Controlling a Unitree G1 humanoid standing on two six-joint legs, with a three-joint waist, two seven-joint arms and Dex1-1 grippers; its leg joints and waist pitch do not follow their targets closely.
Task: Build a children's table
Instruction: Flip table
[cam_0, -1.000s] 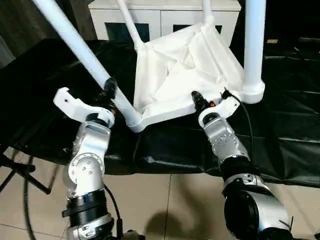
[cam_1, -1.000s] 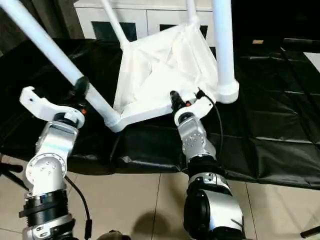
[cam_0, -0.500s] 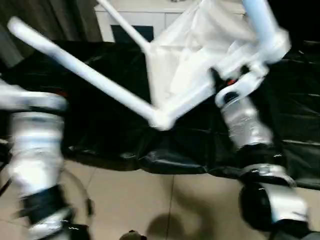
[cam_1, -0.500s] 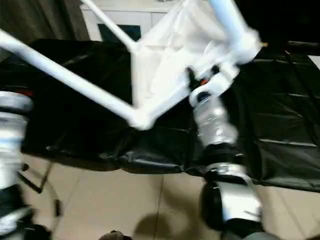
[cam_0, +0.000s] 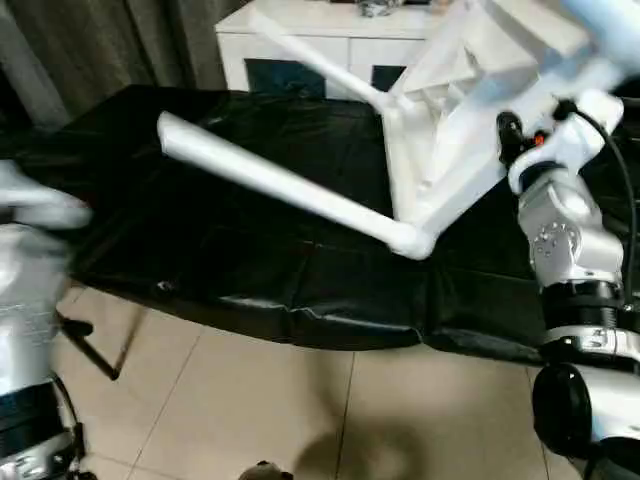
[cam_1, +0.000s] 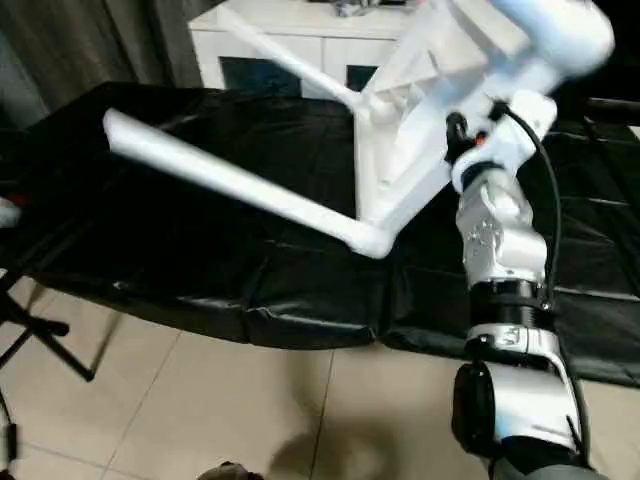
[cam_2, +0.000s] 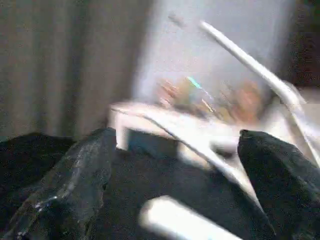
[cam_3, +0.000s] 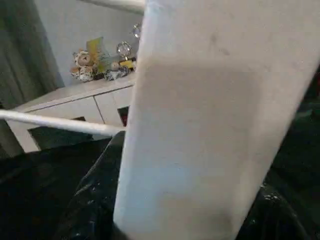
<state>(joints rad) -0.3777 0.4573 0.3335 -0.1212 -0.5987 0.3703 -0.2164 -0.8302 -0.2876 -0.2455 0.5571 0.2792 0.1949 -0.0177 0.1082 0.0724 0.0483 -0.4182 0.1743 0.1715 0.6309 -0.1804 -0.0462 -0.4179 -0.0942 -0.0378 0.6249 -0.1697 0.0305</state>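
The children's table is tipped on its side over the black-covered table. Its white ribbed top (cam_0: 470, 90) stands steeply at the upper right. One long white leg (cam_0: 280, 180) runs from the low corner socket (cam_0: 412, 240) out to the left, clear of the black cover. Another leg (cam_0: 320, 60) points toward the cabinet. My right gripper (cam_0: 512, 140) is shut on the top's near rim (cam_3: 200, 125), which sits between its fingers. My left arm (cam_0: 30, 260) hangs at the far left, away from the legs. The left gripper (cam_2: 175, 137) is open with nothing between its fingers.
The black-covered table (cam_0: 200, 250) spans the middle, its front edge dropping to the tiled floor (cam_0: 250, 410). A white cabinet (cam_0: 300, 40) with ornaments stands behind. Grey curtains hang at the back left. A black stand leg (cam_0: 90, 350) crosses the floor at the left.
My left gripper has let go of the near leg and drawn back to the left. The right gripper has swung the table top up and to the right. The camera has also shifted.
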